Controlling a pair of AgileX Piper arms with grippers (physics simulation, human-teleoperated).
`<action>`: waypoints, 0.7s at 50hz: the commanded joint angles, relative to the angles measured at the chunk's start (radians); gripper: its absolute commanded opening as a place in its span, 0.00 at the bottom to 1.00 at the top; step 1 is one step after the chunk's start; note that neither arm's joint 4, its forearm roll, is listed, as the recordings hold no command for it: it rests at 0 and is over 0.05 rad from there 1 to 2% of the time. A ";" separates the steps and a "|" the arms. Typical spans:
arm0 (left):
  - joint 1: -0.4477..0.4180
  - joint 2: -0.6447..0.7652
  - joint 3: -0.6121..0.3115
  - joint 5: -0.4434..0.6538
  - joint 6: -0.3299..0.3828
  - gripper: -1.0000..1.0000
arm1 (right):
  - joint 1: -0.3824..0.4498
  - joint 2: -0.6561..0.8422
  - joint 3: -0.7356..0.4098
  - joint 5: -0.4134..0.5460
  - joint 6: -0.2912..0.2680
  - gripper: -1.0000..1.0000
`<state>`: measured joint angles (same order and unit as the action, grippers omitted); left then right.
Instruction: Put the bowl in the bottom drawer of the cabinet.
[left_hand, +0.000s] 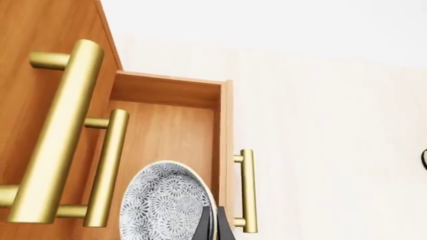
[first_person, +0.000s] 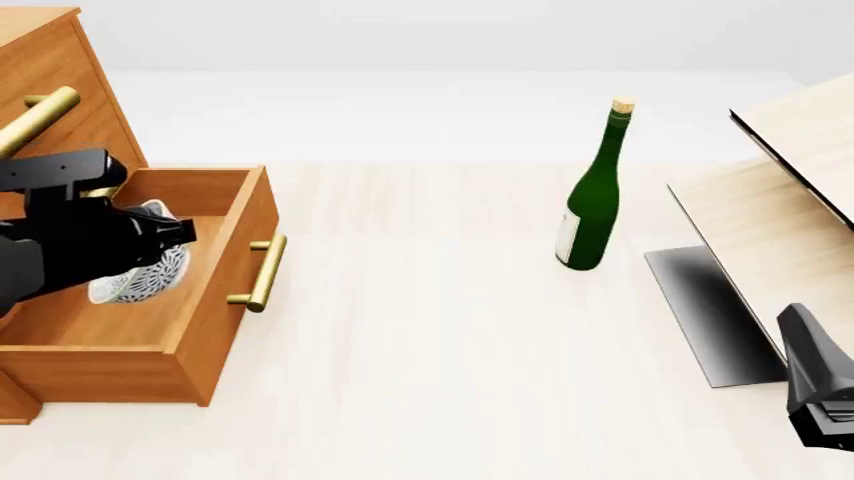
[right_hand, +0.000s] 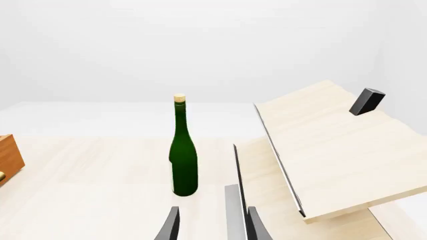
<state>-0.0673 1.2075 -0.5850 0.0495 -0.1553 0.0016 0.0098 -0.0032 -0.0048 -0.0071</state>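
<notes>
The cabinet (first_person: 54, 75) stands at the table's far left with its bottom drawer (first_person: 114, 372) pulled out. My left gripper (first_person: 158, 250) hangs inside that drawer, shut on the rim of the speckled white bowl (first_person: 140, 278). The bowl is tilted on edge just above the drawer floor. In the left wrist view the bowl (left_hand: 163, 205) fills the near part of the drawer (left_hand: 167, 92), with one dark finger (left_hand: 215, 226) on its rim. My right gripper (right_hand: 212, 227) is open and holds nothing, low at the front right (first_person: 817, 395).
A green bottle (first_person: 589, 195) stands upright mid-table, also in the right wrist view (right_hand: 183, 160). A pale wood structure with a dark panel (first_person: 787, 190) occupies the right side. Brass handles of the upper drawers (left_hand: 63, 130) jut out over the open drawer.
</notes>
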 joint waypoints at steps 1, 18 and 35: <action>0.015 0.013 -0.008 -0.008 0.008 0.00 | 0.000 0.000 0.000 0.000 0.000 1.00; 0.039 0.017 0.007 -0.032 0.021 0.00 | 0.000 0.000 0.000 0.000 0.000 1.00; 0.052 0.072 0.005 -0.068 0.040 0.00 | 0.000 0.000 0.000 0.000 0.000 1.00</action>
<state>-0.0233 1.2583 -0.5731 -0.0028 -0.1281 0.0016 0.0098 -0.0032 -0.0048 -0.0071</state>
